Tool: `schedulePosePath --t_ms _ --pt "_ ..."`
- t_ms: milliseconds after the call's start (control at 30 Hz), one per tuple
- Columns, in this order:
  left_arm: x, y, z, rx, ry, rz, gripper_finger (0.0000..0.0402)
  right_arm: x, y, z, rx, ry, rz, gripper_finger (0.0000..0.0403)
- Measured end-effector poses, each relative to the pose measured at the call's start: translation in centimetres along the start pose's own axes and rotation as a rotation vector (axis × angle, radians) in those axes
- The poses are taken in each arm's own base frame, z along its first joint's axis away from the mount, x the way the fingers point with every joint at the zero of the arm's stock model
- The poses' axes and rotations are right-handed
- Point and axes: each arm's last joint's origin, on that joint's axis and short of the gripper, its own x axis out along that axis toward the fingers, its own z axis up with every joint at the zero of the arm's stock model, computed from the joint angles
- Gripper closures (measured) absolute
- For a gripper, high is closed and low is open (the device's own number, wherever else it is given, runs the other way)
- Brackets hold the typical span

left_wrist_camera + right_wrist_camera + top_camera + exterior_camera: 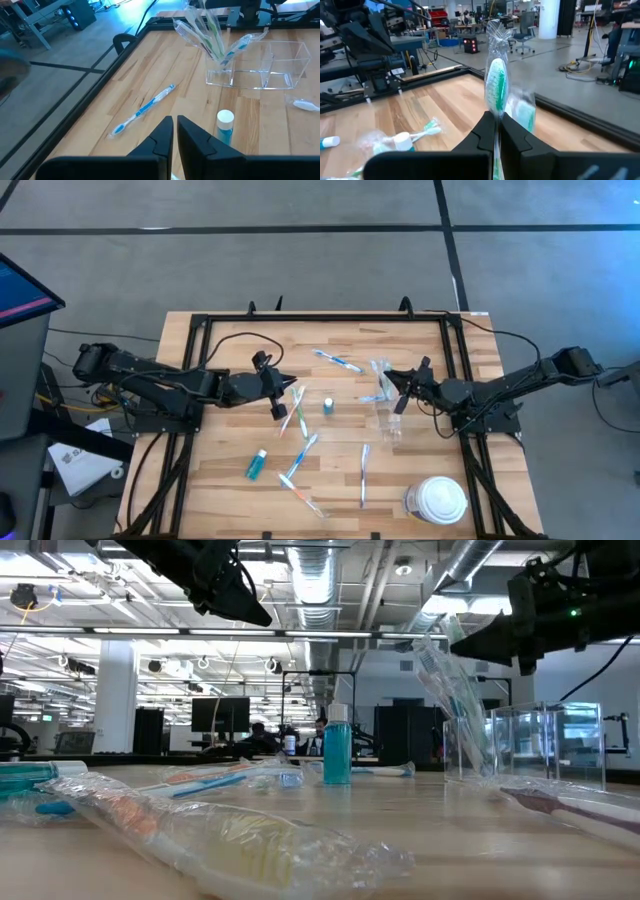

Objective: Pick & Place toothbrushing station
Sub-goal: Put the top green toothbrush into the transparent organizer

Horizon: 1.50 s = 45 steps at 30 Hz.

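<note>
1. Looking down, your worktop (230,470) is pale wood in a black frame, grey floor around.
2. Your right gripper (496,131), above the clear organizer (387,412) near the right edge, pinches a wrapped green toothbrush (496,90).
3. Your left gripper (175,131) hangs pressed together mid-worktop; bare wood lies along the far edge.

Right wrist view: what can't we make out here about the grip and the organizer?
- Wrapped green toothbrush: handle hidden behind the right gripper, shut on it.
- Clear organizer: below the right wrist view's edge; contact with the brush unknown.
- Left gripper: anything in it is hidden in the left wrist view; blurred overhead.
</note>
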Motion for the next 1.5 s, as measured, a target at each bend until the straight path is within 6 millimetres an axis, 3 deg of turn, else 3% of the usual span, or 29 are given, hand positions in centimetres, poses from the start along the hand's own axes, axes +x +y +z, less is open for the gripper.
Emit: schedulePosePath --t_ms 500,900,1267,1500 --pt "0.0 0.0 0.1 -0.004 -0.005 0.0 0.0385 -0.7 -0.9 -2.1 0.05 0.054 -0.011 0.0403" --pt "0.4 0.6 0.1 -0.012 0.0 0.026 0.0385 -0.8 -1.1 -2.6 0.064 0.072 0.004 0.0401" --pt "1.3 1.5 -2.7 -0.003 0.052 0.069 0.0385 -0.8 -1.1 -2.6 0.06 0.077 0.008 0.0356" --pt "1.4 1.2 -3.1 -0.086 0.056 0.002 0.0385 -0.6 -0.8 -2.0 0.026 0.062 0.015 0.0325"
